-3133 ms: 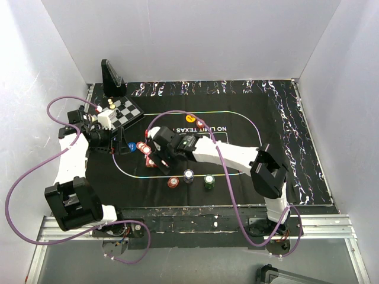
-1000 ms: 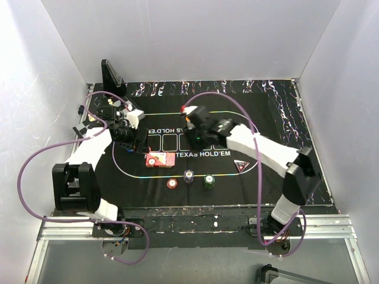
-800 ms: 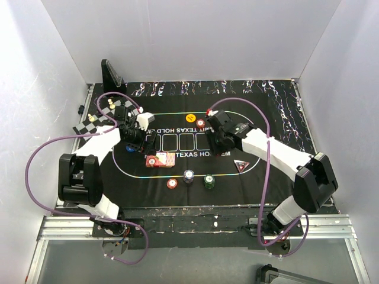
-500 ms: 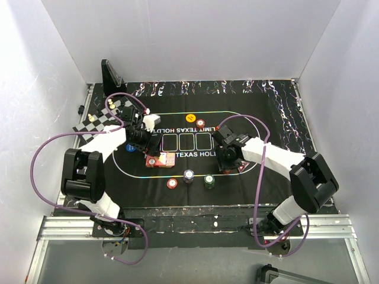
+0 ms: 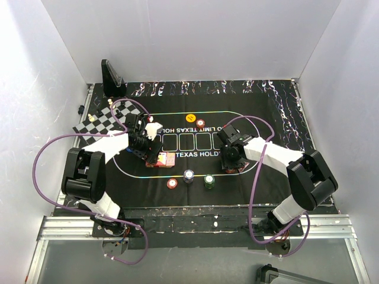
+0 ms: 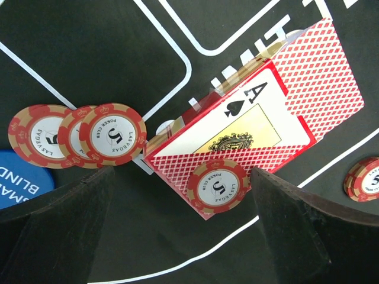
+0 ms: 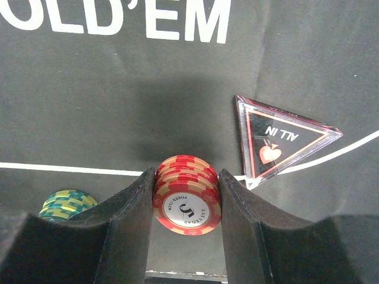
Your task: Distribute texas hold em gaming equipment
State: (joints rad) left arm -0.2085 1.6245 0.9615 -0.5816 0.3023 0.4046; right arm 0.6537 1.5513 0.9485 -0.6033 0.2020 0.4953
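Since 1 second ago the right tool (image 7: 186, 177) has been brought from the middle of the mat (image 7: 89, 89) to its near right part. The left tool (image 6: 183, 177) has been shifted a short way, to over the deck (image 6: 249, 124).

The right tool is now pinched on a red stack (image 7: 188, 204) of several chips, with both fingers pressed against its rim. The stack sits between the marker (image 7: 281, 139) and the green chips (image 7: 62, 204), touching neither. Whether it rests on the mat or is held just above it cannot be told.

The left tool is spread wide and empty, hung over the deck. The deck lies skewed, with the ace of spades face up and 1 red chip (image 6: 216, 186) on a corner. 3 overlapping chips (image 6: 77, 135) lie just beside it.

The chips are judged light, stiff and smooth-rimmed. A stack is likely to shear or shed its top discs if only the lowest ones are squeezed. It should be taken at opposite rims, with the fingers covering its full height.

The cards are judged thin, bendy and slippery. The deck would be better gripped across its long edges once squared. The chip on top is expected to slide off if the deck is tilted.
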